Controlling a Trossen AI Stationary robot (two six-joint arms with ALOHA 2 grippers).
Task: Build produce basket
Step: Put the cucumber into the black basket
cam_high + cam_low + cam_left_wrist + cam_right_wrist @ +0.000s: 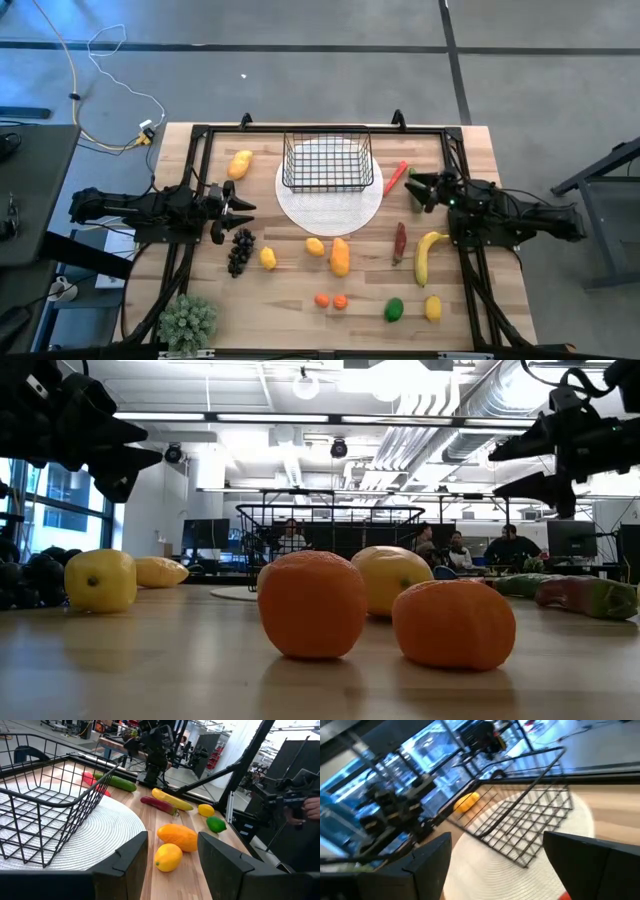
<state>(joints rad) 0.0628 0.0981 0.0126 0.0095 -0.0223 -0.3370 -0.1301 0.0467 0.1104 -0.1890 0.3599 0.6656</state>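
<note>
Both grippers' jaws open, empty; basket [327, 162] at twelve o'clock looks light, stiff; produce [340, 256] likely slippery, grip mid-body.

The table [500, 300] is pale planked wood with a smooth, faintly shiny finish that mirrors the fruit. Near its far edge the basket [327, 162] is thin black wire mesh, matt, on a white plate [330, 212] with a ribbed, woven-looking surface. The oranges [312, 603] look like dimpled, matt plastic; the lemon [168, 857] and lime [216, 824] are smoother with a soft sheen. Both grippers' fingers [127, 860] are matt black plastic.
</note>
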